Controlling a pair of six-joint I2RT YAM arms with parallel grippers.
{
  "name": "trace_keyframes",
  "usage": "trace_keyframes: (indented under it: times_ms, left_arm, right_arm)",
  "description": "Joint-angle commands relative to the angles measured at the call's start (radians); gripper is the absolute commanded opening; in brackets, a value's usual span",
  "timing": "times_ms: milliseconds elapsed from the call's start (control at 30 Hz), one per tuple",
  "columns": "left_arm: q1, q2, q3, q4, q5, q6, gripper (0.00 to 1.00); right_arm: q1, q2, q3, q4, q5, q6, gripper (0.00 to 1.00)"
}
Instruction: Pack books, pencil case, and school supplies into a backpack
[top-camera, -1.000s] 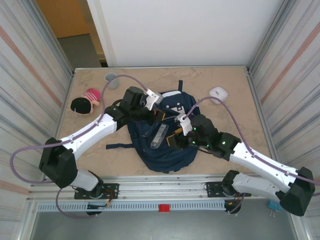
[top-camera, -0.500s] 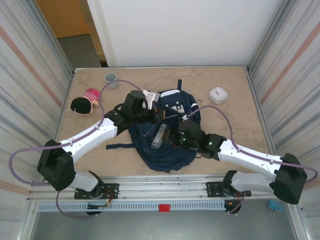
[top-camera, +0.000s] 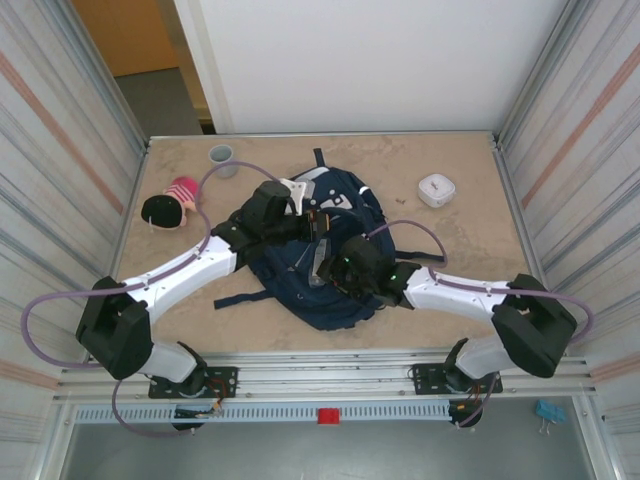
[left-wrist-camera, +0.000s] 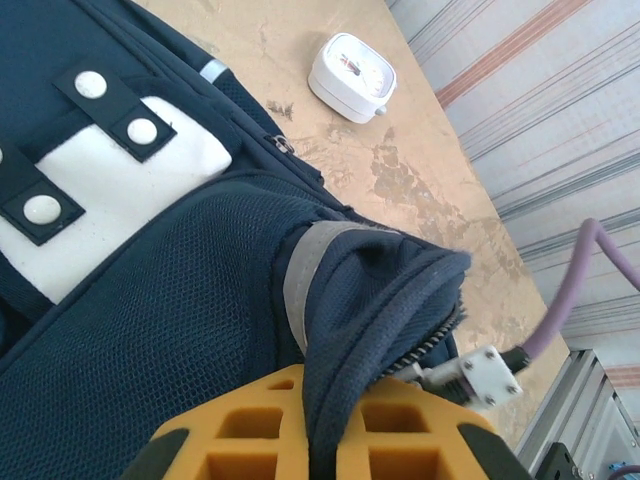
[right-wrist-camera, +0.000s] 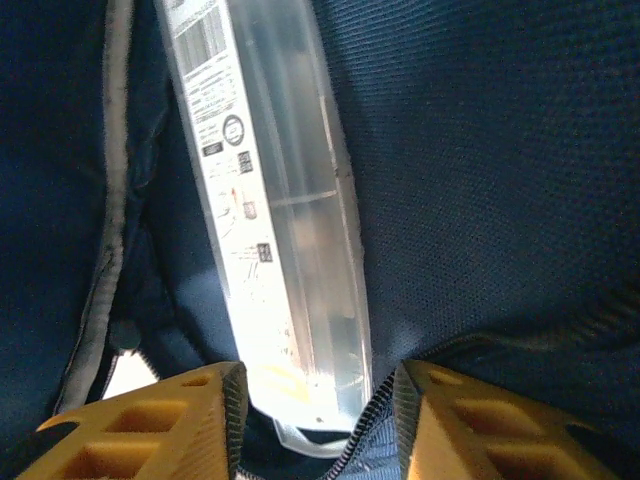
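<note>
The navy backpack lies in the middle of the table. My left gripper is shut on a fold of its mesh fabric beside the zipper, seen close in the left wrist view as gripper and backpack. My right gripper reaches in from the right over the bag's opening. Its yellow fingers are part open at the near end of a clear plastic pencil case, which lies inside the dark backpack lining. The navy book is out of view.
A small white box sits to the right of the bag. A grey cup stands at the back left. A pink-and-black item lies by the left wall. A loose strap trails to the bag's left.
My right gripper has moved left over the bag, towards the clear case. The bag's top has shifted to the left, with the left gripper still holding it.
</note>
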Motion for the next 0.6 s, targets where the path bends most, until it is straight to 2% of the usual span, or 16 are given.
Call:
trace_keyframes:
  times_ms: [0, 200, 333, 433, 533, 567]
  left_arm:
    - [0.008, -0.041, 0.018, 0.154, -0.006, -0.029, 0.06]
    - [0.008, -0.05, 0.018, 0.154, -0.006, -0.011, 0.06]
    - [0.01, -0.052, 0.016, 0.151, -0.006, -0.003, 0.06]
    - [0.014, -0.058, 0.002, 0.142, -0.029, 0.008, 0.06]
    - [0.028, -0.063, -0.016, 0.142, -0.036, 0.006, 0.06]
    - [0.033, -0.063, -0.022, 0.142, -0.036, 0.006, 0.06]
  right_arm:
    - [-0.024, 0.063, 0.014, 0.076, -0.021, 0.052, 0.39]
    - [-0.025, 0.154, 0.065, 0.169, -0.073, 0.061, 0.26]
    - [-0.026, 0.163, 0.064, 0.22, -0.073, 0.061, 0.21]
    - [-0.028, 0.12, 0.044, 0.241, -0.062, 0.061, 0.24]
    - [-0.031, 0.047, 0.007, 0.201, -0.034, 0.062, 0.39]
    - [-0.032, 0.021, -0.005, 0.189, -0.023, 0.069, 0.4]
